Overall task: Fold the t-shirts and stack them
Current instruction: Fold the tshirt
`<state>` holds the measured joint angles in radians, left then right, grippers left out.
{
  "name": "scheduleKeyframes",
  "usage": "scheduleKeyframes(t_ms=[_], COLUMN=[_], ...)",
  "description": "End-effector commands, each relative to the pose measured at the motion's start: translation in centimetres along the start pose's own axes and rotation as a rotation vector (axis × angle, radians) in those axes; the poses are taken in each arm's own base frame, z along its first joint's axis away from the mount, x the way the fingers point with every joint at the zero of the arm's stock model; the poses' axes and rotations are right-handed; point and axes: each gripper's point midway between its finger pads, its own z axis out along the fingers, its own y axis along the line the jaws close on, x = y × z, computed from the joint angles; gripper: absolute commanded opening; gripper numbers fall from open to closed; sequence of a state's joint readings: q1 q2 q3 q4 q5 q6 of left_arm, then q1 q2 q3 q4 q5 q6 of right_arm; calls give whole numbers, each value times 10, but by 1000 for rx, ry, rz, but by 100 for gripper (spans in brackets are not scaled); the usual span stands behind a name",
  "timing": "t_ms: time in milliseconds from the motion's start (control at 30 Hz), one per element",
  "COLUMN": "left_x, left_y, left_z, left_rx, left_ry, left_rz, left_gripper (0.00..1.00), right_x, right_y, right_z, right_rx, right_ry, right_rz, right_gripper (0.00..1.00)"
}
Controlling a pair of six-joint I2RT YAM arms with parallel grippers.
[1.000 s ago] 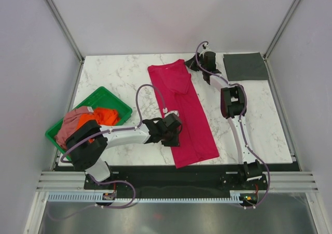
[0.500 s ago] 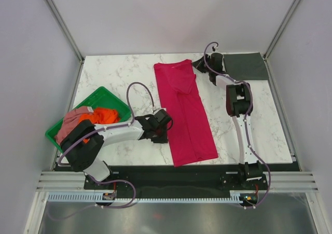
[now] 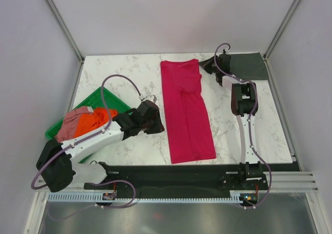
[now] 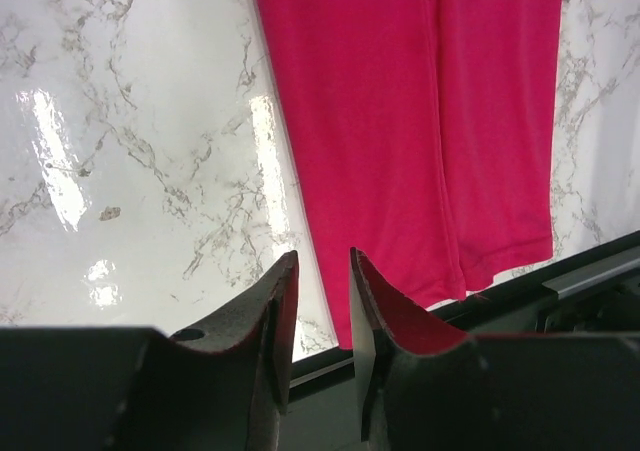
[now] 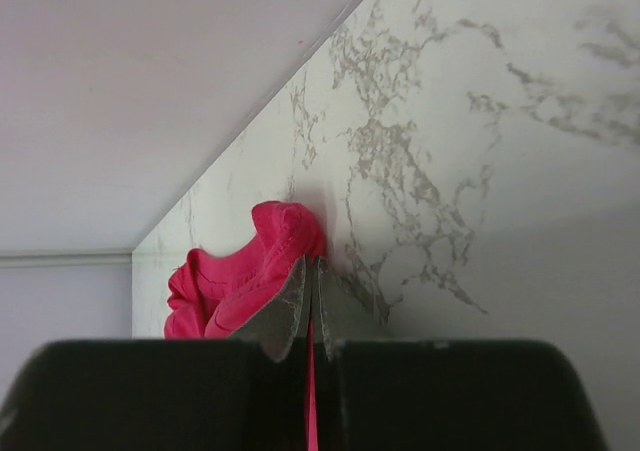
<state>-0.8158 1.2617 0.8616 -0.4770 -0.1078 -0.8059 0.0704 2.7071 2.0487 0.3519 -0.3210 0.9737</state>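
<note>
**Claws and cloth edges: red shirt laid out on the table**

Right claw (image 3: 208, 66) (image 5: 312, 261): fingers pressed together on a pinch of the red shirt (image 3: 187, 114) at its far right corner. In the wrist view the cloth (image 5: 240, 271) bunches up just ahead of the tips.

Left claw (image 3: 156, 123) (image 4: 322, 256): fingers a narrow gap apart with nothing between them. It is over bare marble just beside the shirt's left long edge (image 4: 400, 121), toward the near end.

Red shirt: a long narrow strip running far to near down the middle of the table (image 3: 119, 73). The near hem sits close to the table's near edge. The left edge is straight.

Open room: a wide patch of bare marble lies between the strip and the green tray (image 3: 111, 98) on the left. A narrower bare band lies between the strip and the right arm.

Other shirts: the grey shirt (image 3: 249, 67) lies folded flat at the far right corner, just right of the right claw. The orange shirt (image 3: 96, 119) and pink shirt (image 3: 72, 124) are heaped in the tray, near left.
</note>
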Motion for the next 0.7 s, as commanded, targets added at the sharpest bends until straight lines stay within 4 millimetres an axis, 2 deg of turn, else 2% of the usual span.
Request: scheduleKeyframes(t_ms=[0,133,233,300,333,433,533,633,667], left_x=[-3,14,24,25,30,31,38,39,37], left_y=[-3,0,-6,-17,-15,-16,-4,13,15], left_z=[1,21,36,46,57,71,83,84,83], left_rx=[0,-30,-7,44,27,15,-31,-84,-87], left_ry=[3,67,98,104,132,156,193,199,187], left_rz=[13,17,44,51,65,98,101,83,87], left_gripper=[35,32,31,31,30,27,25,25,25], right_x=[-38,-39,-40,-40,-40,-42,-42,-43,-43], right_y=[9,-12,-20,-23,-27,-34,-41,-38,-35], right_z=[-12,-11,-9,-9,-10,-12,-14,-17,-18], right_rx=[-31,2,27,42,53,91,126,122,113], right_ry=[-58,-56,-49,-57,-57,-59,-57,-38,-34], right_rz=[37,43,5,-16,-20,-77,-129,-184,-199], right_gripper=[0,0,0,0,0,0,1,26,30])
